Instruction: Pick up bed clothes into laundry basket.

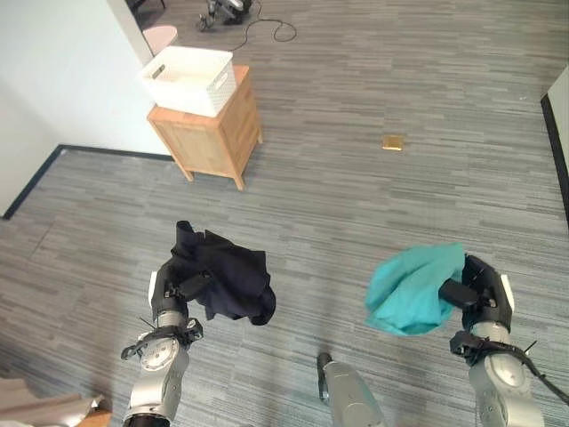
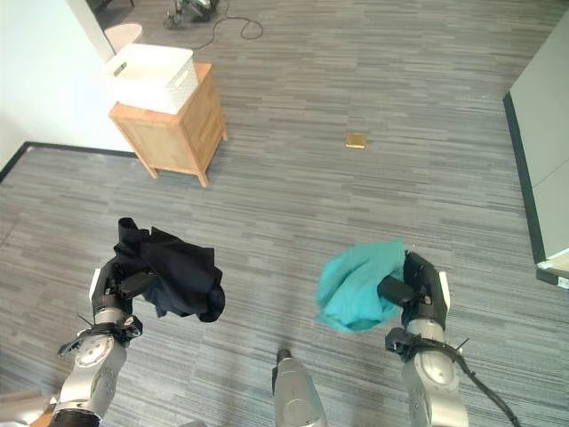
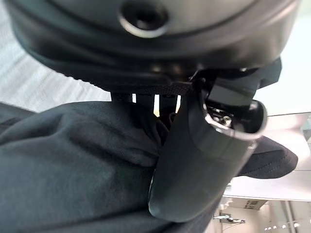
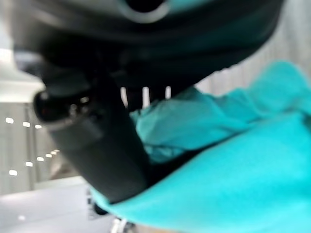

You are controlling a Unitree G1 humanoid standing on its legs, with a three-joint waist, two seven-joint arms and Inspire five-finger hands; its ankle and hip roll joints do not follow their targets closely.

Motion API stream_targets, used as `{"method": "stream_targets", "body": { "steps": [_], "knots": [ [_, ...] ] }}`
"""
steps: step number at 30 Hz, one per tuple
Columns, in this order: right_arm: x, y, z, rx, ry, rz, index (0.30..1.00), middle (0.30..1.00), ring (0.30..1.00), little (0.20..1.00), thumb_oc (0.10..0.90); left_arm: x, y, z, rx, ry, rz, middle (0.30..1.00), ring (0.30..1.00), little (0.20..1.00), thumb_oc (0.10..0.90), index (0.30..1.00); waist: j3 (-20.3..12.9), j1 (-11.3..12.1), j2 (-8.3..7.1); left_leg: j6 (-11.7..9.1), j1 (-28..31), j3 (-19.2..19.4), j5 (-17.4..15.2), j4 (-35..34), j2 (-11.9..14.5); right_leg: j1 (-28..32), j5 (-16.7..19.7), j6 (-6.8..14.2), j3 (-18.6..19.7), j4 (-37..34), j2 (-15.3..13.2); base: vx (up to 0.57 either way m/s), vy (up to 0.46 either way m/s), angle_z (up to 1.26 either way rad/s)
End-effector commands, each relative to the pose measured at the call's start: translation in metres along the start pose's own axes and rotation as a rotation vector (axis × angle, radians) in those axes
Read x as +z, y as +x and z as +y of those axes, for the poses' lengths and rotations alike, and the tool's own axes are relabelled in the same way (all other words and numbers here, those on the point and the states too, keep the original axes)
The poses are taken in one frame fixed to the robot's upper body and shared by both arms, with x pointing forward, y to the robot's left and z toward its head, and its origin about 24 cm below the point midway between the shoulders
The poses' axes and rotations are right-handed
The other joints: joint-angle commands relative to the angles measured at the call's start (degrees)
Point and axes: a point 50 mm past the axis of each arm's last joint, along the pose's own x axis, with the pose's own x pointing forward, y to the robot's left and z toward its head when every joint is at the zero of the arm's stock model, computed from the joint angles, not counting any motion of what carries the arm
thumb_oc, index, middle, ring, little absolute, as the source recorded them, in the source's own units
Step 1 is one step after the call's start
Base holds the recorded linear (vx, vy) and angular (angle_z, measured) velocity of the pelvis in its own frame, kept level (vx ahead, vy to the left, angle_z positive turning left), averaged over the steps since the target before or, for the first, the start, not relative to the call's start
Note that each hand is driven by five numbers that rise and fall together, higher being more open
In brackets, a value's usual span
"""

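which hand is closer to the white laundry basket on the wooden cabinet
Left. The left hand, clutching the dark garment, is almost straight below the white basket on the cabinet. The right hand, holding the teal cloth, is far off to the right.

Two head cameras look steeply down from above at the grey floor (image 1: 373, 205), facing forward. Both take in the same stretch: the wooden cabinet (image 1: 212, 133) with the white basket (image 1: 188, 78) far ahead, and the left robot hand (image 1: 173, 289) with its dark cloth (image 1: 229, 277) and the right robot hand (image 1: 480, 294) with its teal cloth (image 1: 413, 289) close below. The right eye view sits slightly to the side, so everything lands further left in it. The left wrist view looks along its own robot hand from very close, thumb (image 3: 199, 160) against the dark cloth. The right wrist view is equally tight, its thumb (image 4: 109, 150) against the teal cloth.
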Motion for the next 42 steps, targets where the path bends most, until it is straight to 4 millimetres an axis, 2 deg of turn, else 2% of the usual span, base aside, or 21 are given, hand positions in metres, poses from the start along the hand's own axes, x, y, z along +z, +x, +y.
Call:
{"method": "stream_targets", "body": {
  "steps": [1, 2, 3, 5, 6, 9, 13, 14, 17, 18, 19, 20, 21, 22, 24, 27, 29, 31, 37, 42],
  "knots": [
    [0.060, 0.011, 0.001, -0.009, 0.050, -0.316, 0.300, 0.300, 0.300, 0.300, 0.400, 0.067, 0.009, 0.004, -0.026, -0.043, -0.331, 0.300, 0.300, 0.300, 0.400, 0.300, -4.4, 1.6, -3.88, 3.9, 1.3, 10.0, 9.1, 2.2, 2.5, 9.3, 9.5, 3.6, 6.9, -18.7, 0.7, 0.49, -0.369, 0.24],
    [0.062, 0.012, 0.001, -0.008, 0.048, -0.324, 0.300, 0.300, 0.300, 0.300, 0.400, 0.066, 0.008, 0.004, -0.028, -0.040, -0.327, 0.300, 0.300, 0.300, 0.400, 0.300, -4.1, 2.6, -3.76, 4.0, -0.5, 10.0, 7.2, 1.1, 2.4, 10.7, 8.3, 3.6, 7.1, -19.0, 0.9, 0.22, -0.098, 0.18],
    [0.062, 0.012, 0.001, -0.009, 0.049, -0.325, 0.300, 0.300, 0.300, 0.300, 0.400, 0.067, 0.009, 0.004, -0.029, -0.039, -0.328, 0.300, 0.300, 0.300, 0.400, 0.300, -4.2, 2.7, -3.91, 4.2, -0.6, 10.2, 7.5, 0.9, 2.2, 10.6, 8.6, 3.6, 7.2, -19.1, 0.7, 0.25, -0.052, 0.01],
    [0.068, 0.014, 0.005, 0.017, 0.028, -0.344, 0.300, 0.300, 0.300, 0.300, 0.400, 0.062, 0.007, 0.008, -0.012, -0.035, -0.312, 0.300, 0.300, 0.300, 0.400, 0.300, -4.4, 3.5, -3.39, 5.0, -2.6, 9.9, 6.7, -7.6, 2.0, 12.0, 7.8, 4.3, 7.8, -19.3, 0.7, 0.32, 0.007, -0.10],
    [0.068, 0.014, 0.004, 0.019, 0.009, -0.339, 0.300, 0.300, 0.300, 0.300, 0.400, 0.060, 0.007, 0.009, -0.004, -0.035, -0.301, 0.300, 0.300, 0.300, 0.400, 0.300, -4.3, 3.6, -2.71, 5.5, -2.7, 9.3, 6.2, -13.8, 2.2, 12.5, 6.8, 4.8, 7.9, -19.1, 1.0, 0.32, 0.066, -0.03],
    [0.070, 0.014, 0.005, 0.050, -0.060, -0.342, 0.300, 0.300, 0.300, 0.300, 0.400, 0.053, 0.005, 0.006, -0.010, -0.027, -0.282, 0.300, 0.300, 0.300, 0.400, 0.300, -4.8, 4.2, -1.72, 5.9, -1.6, 7.0, 6.8, -25.0, 0.9, 13.3, 5.6, 5.5, 8.9, -18.3, 1.1, 0.30, 0.073, -0.20],
    [0.084, 0.013, 0.014, 0.108, -0.060, -0.403, 0.300, 0.300, 0.300, 0.300, 0.400, 0.066, 0.010, 0.008, 0.004, -0.016, -0.329, 0.300, 0.300, 0.300, 0.400, 0.300, -6.0, 3.8, -1.14, 6.9, 2.4, 6.5, 4.2, -30.0, -1.7, 14.1, 5.2, 6.2, 9.7, -19.1, 1.2, 0.21, 0.076, -0.34],
    [0.084, 0.013, 0.014, 0.108, -0.060, -0.403, 0.300, 0.300, 0.300, 0.300, 0.400, 0.066, 0.010, 0.008, 0.003, -0.016, -0.330, 0.300, 0.300, 0.300, 0.400, 0.300, -6.0, 3.9, -1.18, 7.0, 2.7, 6.6, 4.3, -30.4, -1.8, 14.2, 5.2, 6.3, 9.7, -19.2, 1.1, 0.12, 0.066, -0.39],
    [0.098, 0.010, 0.033, 0.215, -0.032, -0.474, 0.300, 0.300, 0.300, 0.300, 0.400, 0.088, 0.012, 0.009, 0.008, 0.051, -0.423, 0.300, 0.300, 0.300, 0.400, 0.300, -7.2, 4.1, -1.16, 8.1, 5.1, 6.6, 4.2, -35.1, -3.1, 14.3, 5.3, 7.0, 10.5, -19.3, 1.1, 0.13, 0.082, -0.22],
    [0.097, 0.010, 0.033, 0.216, -0.032, -0.473, 0.300, 0.300, 0.300, 0.300, 0.400, 0.088, 0.012, 0.010, 0.009, 0.052, -0.423, 0.300, 0.300, 0.300, 0.400, 0.300, -7.2, 4.1, -1.19, 8.1, 5.3, 6.7, 4.4, -35.4, -3.2, 14.3, 5.3, 7.0, 10.6, -19.3, 1.1, 0.09, 0.071, 0.00],
    [0.102, 0.009, 0.043, 0.271, -0.051, -0.499, 0.300, 0.300, 0.300, 0.300, 0.400, 0.091, 0.012, 0.009, 0.010, 0.060, -0.436, 0.300, 0.300, 0.300, 0.400, 0.300, -7.4, 4.4, -1.28, 8.1, 6.0, 6.6, 4.9, -37.1, -3.4, 14.5, 5.4, 7.2, 10.6, -19.7, 1.0, 0.00, 0.000, 0.00],
    [0.102, 0.009, 0.043, 0.271, -0.051, -0.499, 0.300, 0.300, 0.300, 0.300, 0.400, 0.091, 0.012, 0.009, 0.010, 0.060, -0.436, 0.300, 0.300, 0.300, 0.400, 0.300, -7.4, 4.4, -1.28, 8.1, 6.0, 6.6, 4.9, -37.1, -3.4, 14.5, 5.4, 7.2, 10.6, -19.7, 1.0, 0.02, 0.075, -0.02],
    [0.105, 0.002, 0.070, 0.395, -0.028, -0.522, 0.300, 0.300, 0.300, 0.300, 0.400, 0.087, 0.011, -0.001, -0.018, 0.033, -0.427, 0.300, 0.300, 0.300, 0.400, 0.300, -7.5, 5.3, -1.44, 7.9, 5.1, 6.0, 4.9, -38.3, -3.9, 14.2, 5.9, 7.7, 10.7, -20.8, 0.6, 0.00, 0.049, 0.00],
    [0.105, 0.002, 0.070, 0.396, -0.028, -0.522, 0.300, 0.300, 0.300, 0.300, 0.400, 0.087, 0.011, 0.000, -0.018, 0.033, -0.427, 0.300, 0.300, 0.300, 0.400, 0.300, -7.6, 5.2, -1.46, 7.9, 4.9, 6.0, 4.9, -38.3, -3.9, 14.1, 6.0, 7.7, 10.6, -20.8, 0.6, -0.01, 0.055, 0.02],
    [0.096, -0.003, 0.093, 0.513, -0.017, -0.481, 0.300, 0.300, 0.300, 0.300, 0.400, 0.077, 0.008, -0.010, -0.070, 0.033, -0.388, 0.300, 0.300, 0.300, 0.400, 0.300, -7.3, 6.1, -1.58, 8.2, 4.3, 5.5, 4.9, -38.3, -4.1, 13.9, 6.4, 8.0, 10.5, -21.7, 0.3, -0.02, 0.018, 0.09],
    [0.085, -0.005, 0.116, 0.612, -0.026, -0.430, 0.300, 0.300, 0.300, 0.300, 0.400, 0.072, 0.005, -0.018, -0.127, 0.062, -0.371, 0.300, 0.300, 0.300, 0.400, 0.300, -7.0, 7.2, -1.51, 8.6, 3.5, 5.0, 4.7, -38.3, -4.6, 13.6, 7.6, 8.4, 10.4, -23.5, -0.1, -0.04, 0.021, 0.12],
    [0.082, -0.005, 0.120, 0.624, -0.039, -0.420, 0.300, 0.300, 0.300, 0.300, 0.400, 0.072, 0.004, -0.016, -0.128, 0.078, -0.369, 0.300, 0.300, 0.300, 0.400, 0.300, -7.1, 7.4, -1.52, 8.7, 3.6, 5.0, 4.5, -38.3, -4.6, 13.9, 7.9, 8.5, 10.4, -24.1, -0.3, 0.01, 0.018, 0.08],
    [0.076, -0.008, 0.130, 0.660, -0.044, -0.396, 0.300, 0.300, 0.300, 0.300, 0.400, 0.074, 0.000, -0.003, -0.077, 0.123, -0.382, 0.300, 0.300, 0.300, 0.400, 0.300, -7.1, 8.4, -1.55, 8.9, 3.9, 4.9, 4.2, -38.3, -4.8, 14.5, 8.3, 8.9, 10.2, -24.9, -0.6, 0.02, 0.029, 0.10],
    [0.069, -0.011, 0.125, 0.640, -0.039, -0.367, 0.300, 0.300, 0.300, 0.300, 0.400, 0.080, -0.007, 0.011, -0.018, 0.152, -0.418, 0.300, 0.300, 0.300, 0.400, 0.300, -7.3, 9.1, -2.16, 9.3, 4.9, 5.2, 3.4, -38.3, -5.1, 15.5, 9.0, 9.6, 9.9, -26.1, -1.1, 0.01, 0.022, -0.01],
    [0.064, -0.011, 0.096, 0.511, -0.043, -0.348, 0.300, 0.300, 0.300, 0.300, 0.400, 0.080, -0.010, 0.007, -0.073, 0.202, -0.420, 0.300, 0.300, 0.300, 0.400, 0.300, -7.6, 8.2, -2.82, 9.6, 5.7, 5.9, 2.8, -38.3, -5.0, 15.5, 9.0, 10.0, 10.2, -25.5, -1.0, 0.00, 0.007, 0.00]
  ]
}}
